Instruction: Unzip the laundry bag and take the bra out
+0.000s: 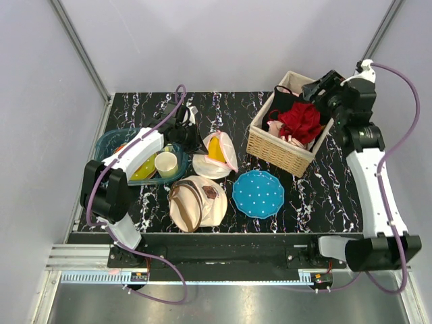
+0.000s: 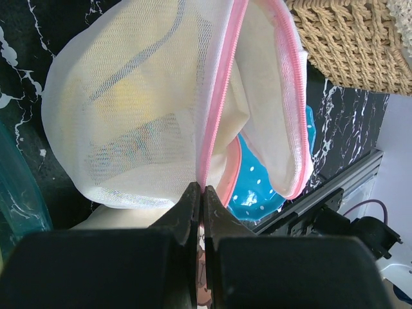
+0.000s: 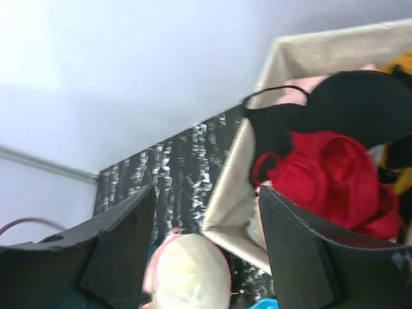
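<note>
The laundry bag (image 1: 214, 156), white mesh with a pink zipper rim, sits mid-table and stands partly open. A yellow bra (image 1: 214, 147) shows inside it. My left gripper (image 1: 194, 138) is at the bag's left side. In the left wrist view my left gripper (image 2: 201, 190) is shut on the pink zipper rim (image 2: 219, 109) of the bag (image 2: 129, 109), with the yellowish bra (image 2: 129, 93) seen through the mesh. My right gripper (image 1: 322, 86) is open and empty, above the wicker basket. In the right wrist view the right gripper (image 3: 206, 193) frames the bag (image 3: 190, 273) far below.
A wicker basket (image 1: 283, 154) of red and black clothes stands at the back right. A blue dotted plate (image 1: 258, 194) and a beige canvas bag (image 1: 192, 202) lie in front of the laundry bag. A teal bin (image 1: 108, 142) and a cup (image 1: 166, 164) are at the left.
</note>
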Controlling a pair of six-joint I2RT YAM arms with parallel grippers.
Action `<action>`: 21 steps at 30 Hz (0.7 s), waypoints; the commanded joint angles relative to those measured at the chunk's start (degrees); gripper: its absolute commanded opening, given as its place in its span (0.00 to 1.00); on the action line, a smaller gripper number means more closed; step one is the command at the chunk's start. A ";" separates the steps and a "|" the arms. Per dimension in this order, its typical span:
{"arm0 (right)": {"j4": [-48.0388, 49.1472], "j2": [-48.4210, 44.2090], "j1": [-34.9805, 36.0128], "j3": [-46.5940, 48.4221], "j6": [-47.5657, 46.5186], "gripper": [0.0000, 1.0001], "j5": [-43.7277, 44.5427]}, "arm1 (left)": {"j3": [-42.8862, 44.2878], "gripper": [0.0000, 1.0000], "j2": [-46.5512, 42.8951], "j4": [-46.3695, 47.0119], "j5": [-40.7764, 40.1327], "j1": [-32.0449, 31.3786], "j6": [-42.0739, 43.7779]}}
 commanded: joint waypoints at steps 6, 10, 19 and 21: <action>6.46 -0.69 26.41 -8.75 2.50 0.48 -4.32 | 2.10 0.00 -2.09 0.73 1.79 -0.37 1.95; 10.06 7.39 35.82 -11.30 5.40 0.36 -6.34 | 1.48 0.00 -2.53 0.64 1.53 -0.28 2.48; 13.15 19.79 37.95 -10.44 5.85 0.31 -4.60 | 2.27 0.00 -2.35 -0.59 1.79 -0.37 3.10; 10.69 23.03 37.86 -8.33 6.02 0.29 -3.01 | 2.10 0.00 -2.35 -0.50 1.88 -0.37 2.92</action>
